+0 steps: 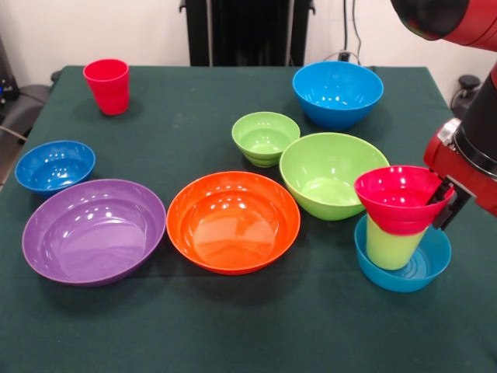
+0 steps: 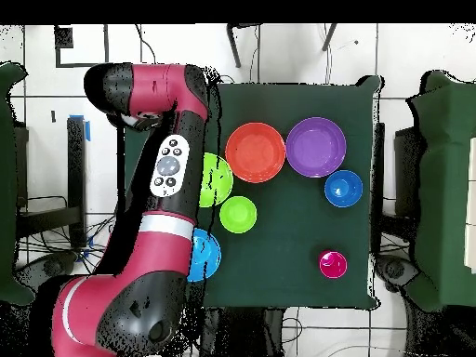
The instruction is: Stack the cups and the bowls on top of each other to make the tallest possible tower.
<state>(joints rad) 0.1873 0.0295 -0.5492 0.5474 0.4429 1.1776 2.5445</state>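
Observation:
In the front view a tower stands at the near right. A teal-blue bowl (image 1: 411,273) holds an upright lime-green tumbler (image 1: 390,245), with a small red bowl (image 1: 397,198) on top. My gripper (image 1: 444,203) is at the red bowl's right rim and looks shut on it. The red tumbler (image 1: 107,85) stands alone at the far left and also shows in the overhead view (image 2: 333,264). The small dark-blue bowl (image 1: 54,165) sits at the left edge and shows in the overhead view (image 2: 343,188). In the overhead view my arm hides the tower and gripper.
A purple bowl (image 1: 93,231), an orange bowl (image 1: 233,221) and a large lime bowl (image 1: 330,175) lie across the middle. A small ribbed lime bowl (image 1: 265,137) and a large blue bowl (image 1: 337,93) sit behind them. The tower is close to the table's right edge.

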